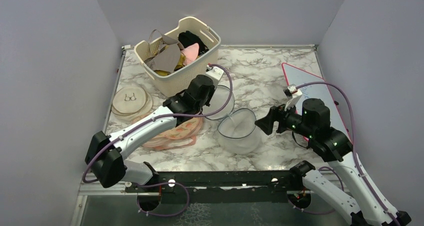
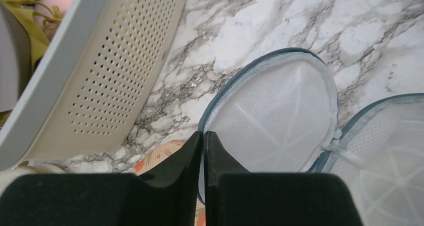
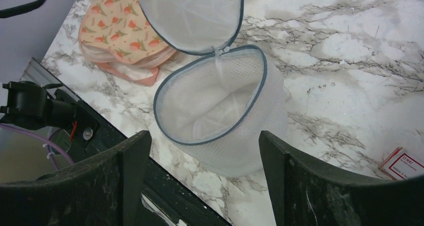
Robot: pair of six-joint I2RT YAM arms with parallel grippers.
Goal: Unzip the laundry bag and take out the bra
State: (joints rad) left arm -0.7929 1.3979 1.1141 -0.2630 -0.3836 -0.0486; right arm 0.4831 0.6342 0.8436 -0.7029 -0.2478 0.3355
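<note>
- Left arm: reaches from its base at the near-left corner diagonally up and right across the table (image 1: 260, 81), with the wrist tipped down over the bag's lid.
- Left gripper (image 2: 203, 136): fingers pressed flat together right at the near edge of the lid's blue-grey rim. The wrist view shows nothing between them, and I cannot tell whether they pinch the rim or the zip pull.
- Right arm: rises from the near-right corner, elbow bent, with the forearm turned left toward the table's centre.
- Right gripper (image 3: 204, 141): jaws spread wide and holding nothing. It hovers just to the right of the bag's drum, not touching it.
- Laundry bag (image 1: 240, 136): one, at mid-table between the two grippers. It is unzipped, the drum standing mouth-up.
- Lid (image 2: 280, 111): flipped back to the far-left side and joined to the drum at one point of the rim.
- White fabric (image 3: 220, 111): lies folded inside the drum — too indistinct to name.
- Counts: two arms, two grippers.
- One cream perforated basket (image 1: 192, 73) at the far side, heaped with clothes.
- One flat peach patterned pouch (image 1: 177, 133) under the left forearm, just left of the bag.
- One cream disc (image 1: 131, 102) with a glasses drawing near the left wall.
- One pink-edged flat panel (image 1: 300, 76) along the right side.
- One small red-and-white box (image 3: 404, 163), seen only in the right wrist view.
</note>
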